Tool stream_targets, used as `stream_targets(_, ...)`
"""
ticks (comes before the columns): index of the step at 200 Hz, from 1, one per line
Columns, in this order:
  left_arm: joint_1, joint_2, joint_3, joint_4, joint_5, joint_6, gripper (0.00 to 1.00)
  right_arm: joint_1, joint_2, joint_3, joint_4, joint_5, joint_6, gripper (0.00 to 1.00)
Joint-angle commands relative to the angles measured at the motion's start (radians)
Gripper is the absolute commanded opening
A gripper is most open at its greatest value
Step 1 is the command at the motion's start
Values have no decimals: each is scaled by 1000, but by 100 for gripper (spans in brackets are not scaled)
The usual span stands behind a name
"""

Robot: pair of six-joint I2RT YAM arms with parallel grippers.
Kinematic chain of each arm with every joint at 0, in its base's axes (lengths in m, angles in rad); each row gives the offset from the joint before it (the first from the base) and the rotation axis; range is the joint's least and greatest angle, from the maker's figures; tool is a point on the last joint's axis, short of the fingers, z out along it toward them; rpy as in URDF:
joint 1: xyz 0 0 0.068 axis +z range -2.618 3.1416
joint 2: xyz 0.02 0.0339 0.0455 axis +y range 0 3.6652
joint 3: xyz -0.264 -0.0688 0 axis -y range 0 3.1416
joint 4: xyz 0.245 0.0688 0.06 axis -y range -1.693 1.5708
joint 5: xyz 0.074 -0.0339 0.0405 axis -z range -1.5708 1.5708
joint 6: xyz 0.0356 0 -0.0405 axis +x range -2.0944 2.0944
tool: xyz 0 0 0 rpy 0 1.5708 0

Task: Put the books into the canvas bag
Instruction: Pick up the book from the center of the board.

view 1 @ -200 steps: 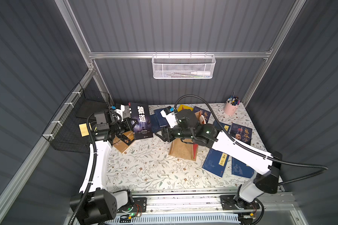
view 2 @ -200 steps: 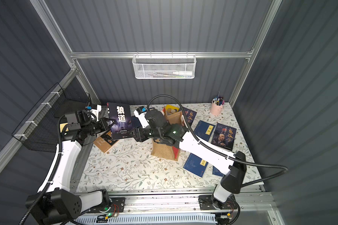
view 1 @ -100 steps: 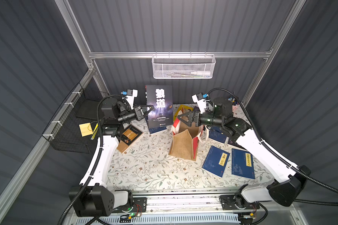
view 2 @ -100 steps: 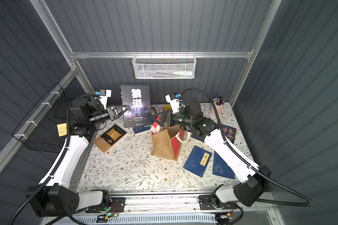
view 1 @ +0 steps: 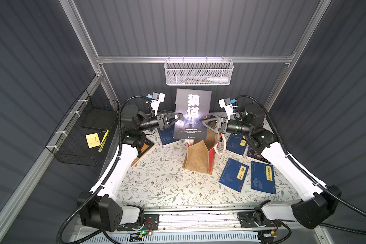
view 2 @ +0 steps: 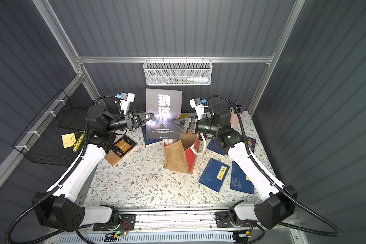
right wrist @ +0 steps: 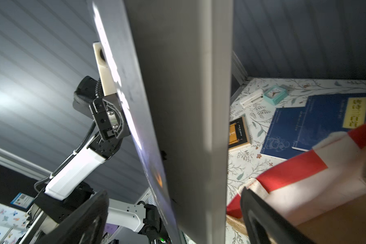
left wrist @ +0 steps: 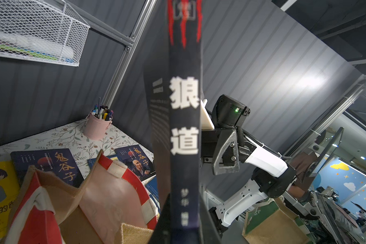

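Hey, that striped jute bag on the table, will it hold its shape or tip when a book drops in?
Likely floppy: the canvas bag has a folded, uneven top edge. It stands free on the table, so the dark book catching the rim might tip it.

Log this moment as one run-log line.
left tool: shut on dark paperback with white title characters, upright | right tool: open, jaws either side of opposite edge | tan jute tote: standing open below

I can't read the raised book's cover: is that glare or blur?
Both top views: white glare across the dark book, over its lower title character. Left wrist view: its spine is out of focus. Right wrist view: its near edge is a blurred grey slab.
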Motion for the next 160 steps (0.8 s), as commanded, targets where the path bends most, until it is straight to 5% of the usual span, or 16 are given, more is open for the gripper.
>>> stream_targets(1,-6,26,16,246,18,-156,0,-4,-3,-36,193,-125,94,98)
stream_targets(28,-8,61,35,379,30,-277,0,-9,26,-20,214,-150,120,96)
stream_targets(66,-14,43,33,386,47,-291,0,-33,45,-6,160,-136,105,96)
stream_targets(104,-16,14,2,302,62,-228,0,-33,34,51,-114,-44,-53,99)
stream_targets(160,-22,33,-17,282,55,-202,0,-9,21,-34,148,-205,85,87)
